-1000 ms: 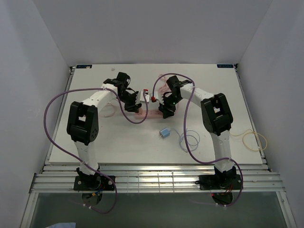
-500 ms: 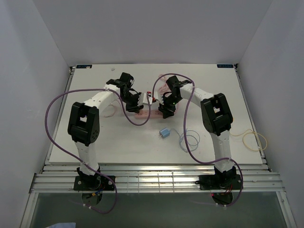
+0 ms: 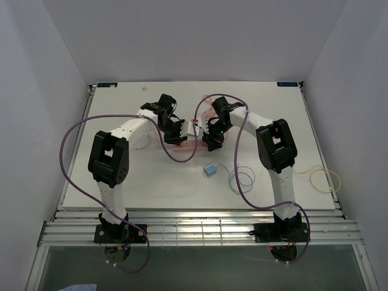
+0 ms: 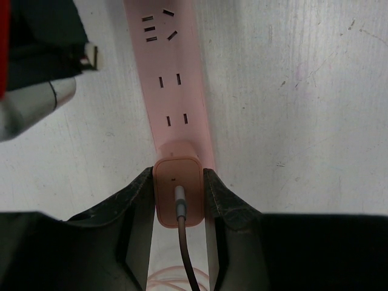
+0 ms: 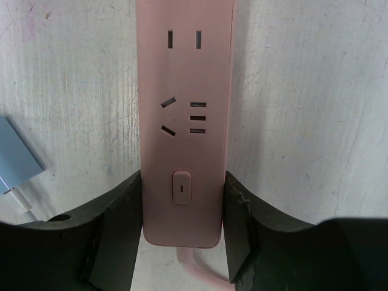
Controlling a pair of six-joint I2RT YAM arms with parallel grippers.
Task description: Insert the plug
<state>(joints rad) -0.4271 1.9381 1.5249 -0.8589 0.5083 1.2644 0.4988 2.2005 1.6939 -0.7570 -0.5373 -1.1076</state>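
DESK: Where does the job stand?

ME: Mid-table, both my arms meet over the pink power strip (image 5: 183, 79). My left gripper (image 4: 177, 177) is closed snugly on the pink plug (image 4: 177, 197), one finger on each flank, with its grey cable (image 4: 182, 242) trailing back toward my wrist. The plug sits over the socket at the strip's end. I judge it either just seated or one push away; how deep the prongs are I cannot tell. My right gripper (image 5: 182, 182) is about half closed around the strip's switch end, fingers pressed to both long edges, pinning it to the table (image 5: 303, 91).

DESK: So what is left?

ME: By my reckoning, making sure the plug is fully home, then letting go with both grippers.

DESK: What does each camera give?

ME: Only the left wrist view shows the plug and the free sockets beyond it. Only the right wrist view shows the switch (image 5: 182, 186) up close, and a blue adapter (image 5: 17, 159) lying apart at the left edge. The overhead view shows no prongs on the pink plug, just both arms angled inward and a coiled wire (image 3: 241, 179) near the adapter.
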